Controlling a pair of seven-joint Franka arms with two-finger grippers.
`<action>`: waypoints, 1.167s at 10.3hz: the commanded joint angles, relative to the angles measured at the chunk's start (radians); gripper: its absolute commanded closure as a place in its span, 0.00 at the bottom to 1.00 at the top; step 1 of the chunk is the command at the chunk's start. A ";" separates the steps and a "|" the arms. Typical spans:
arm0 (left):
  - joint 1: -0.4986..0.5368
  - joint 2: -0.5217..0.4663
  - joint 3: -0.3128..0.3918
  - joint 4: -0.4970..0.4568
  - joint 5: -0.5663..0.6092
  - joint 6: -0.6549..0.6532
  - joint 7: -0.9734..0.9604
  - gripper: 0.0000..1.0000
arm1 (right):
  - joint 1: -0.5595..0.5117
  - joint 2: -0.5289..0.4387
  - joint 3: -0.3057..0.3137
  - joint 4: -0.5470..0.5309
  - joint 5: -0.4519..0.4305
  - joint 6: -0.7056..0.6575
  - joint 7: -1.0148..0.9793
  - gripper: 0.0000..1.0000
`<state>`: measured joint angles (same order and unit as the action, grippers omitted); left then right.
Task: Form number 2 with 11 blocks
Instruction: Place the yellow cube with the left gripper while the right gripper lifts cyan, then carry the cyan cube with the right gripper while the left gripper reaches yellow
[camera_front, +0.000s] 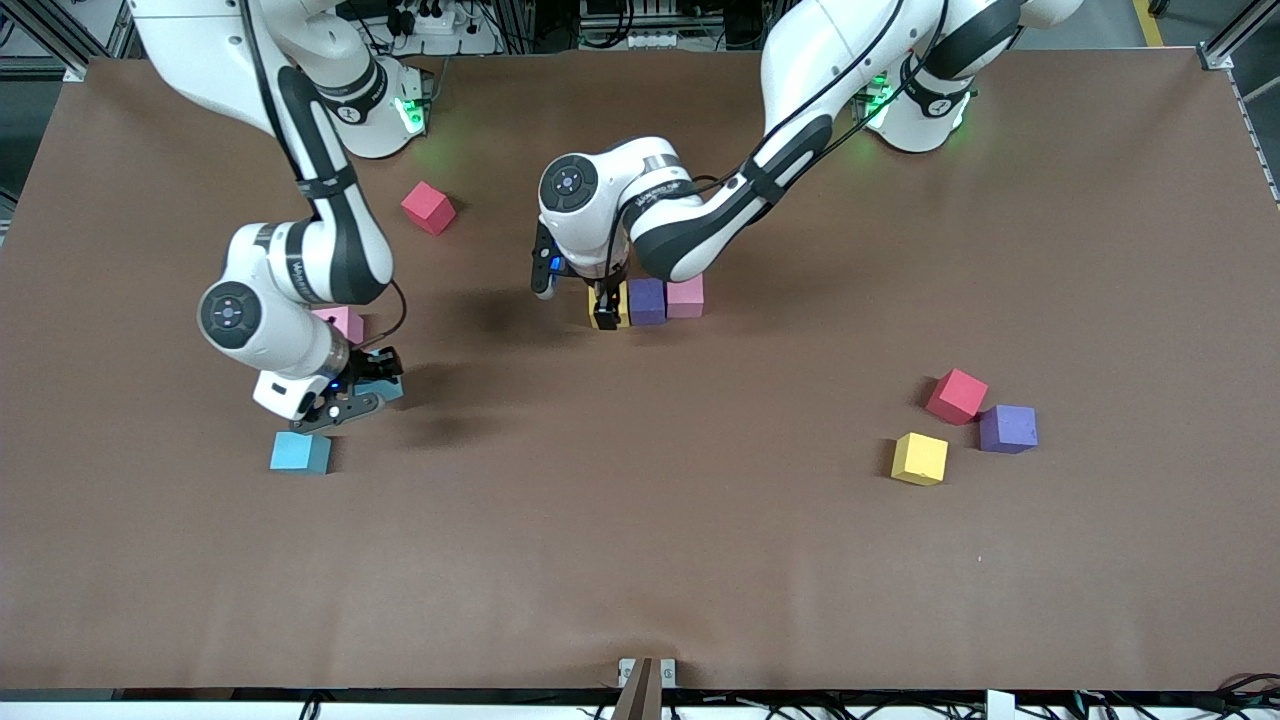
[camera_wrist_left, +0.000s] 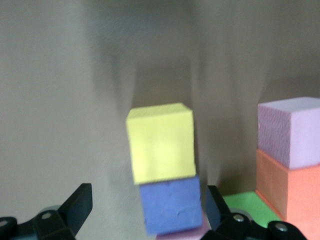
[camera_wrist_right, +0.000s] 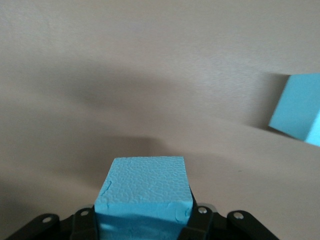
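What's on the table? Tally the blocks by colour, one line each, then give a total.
red blocks: 2
pink blocks: 2
light blue blocks: 2, one in the right pincer
yellow blocks: 2
purple blocks: 2
orange blocks: 2
green block: 1
pale lilac block: 1
Total: 14

Even, soft overhead light falls on my brown table (camera_front: 640, 560); no glare on its matte surface. My arms throw diffuse shadows at the frame's centre-left, and each block carries a short shadow. Green lamps glow at my bases, upper frame. My left wrist view is dim and motion-blurred; my right wrist view is brighter, sharp close up.
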<state>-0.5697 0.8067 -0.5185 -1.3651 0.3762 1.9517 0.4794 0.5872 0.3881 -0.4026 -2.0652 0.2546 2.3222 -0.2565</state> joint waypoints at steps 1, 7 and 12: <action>0.027 -0.061 0.005 -0.006 -0.063 -0.068 -0.046 0.00 | 0.046 -0.018 -0.002 -0.004 0.011 -0.017 0.103 1.00; 0.276 -0.179 0.022 -0.012 -0.048 -0.108 -0.136 0.00 | 0.207 0.011 -0.002 0.054 0.011 -0.017 0.419 1.00; 0.517 -0.227 0.040 -0.011 -0.024 -0.108 -0.133 0.00 | 0.215 0.211 0.097 0.369 0.062 -0.163 0.621 1.00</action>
<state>-0.1133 0.6211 -0.4809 -1.3562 0.3437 1.8562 0.3490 0.8215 0.4981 -0.3219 -1.8557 0.2669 2.2501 0.3333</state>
